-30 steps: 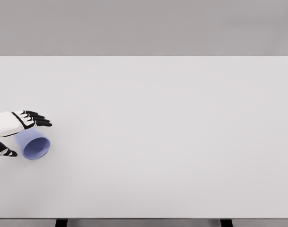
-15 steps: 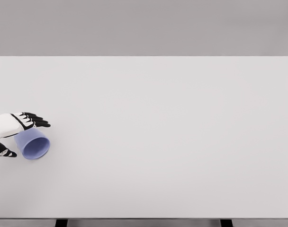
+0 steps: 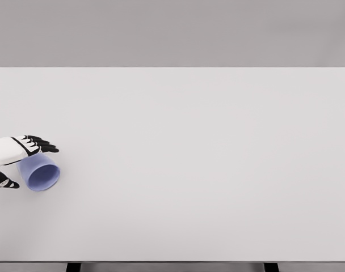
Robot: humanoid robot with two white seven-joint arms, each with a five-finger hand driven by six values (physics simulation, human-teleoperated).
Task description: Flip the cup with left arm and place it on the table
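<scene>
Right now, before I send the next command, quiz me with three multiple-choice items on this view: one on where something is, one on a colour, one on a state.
1. Where on the table is the cup?
A. near the left edge
B. centre
C. far right corner

2. What colour is the cup?
A. red
B. pale blue-violet
C. green

3. How is the cup oriented?
A. upright, mouth up
B. upside down, flat on its rim
C. tipped, round mouth facing the camera

Answers:
1. A, it shows at the picture's left, beside the left hand.
2. B, its wall and mouth are a pale blue-violet.
3. C, its round mouth shows as an ellipse turned toward the camera, with the hand's fingers above it and the thumb below.
</scene>
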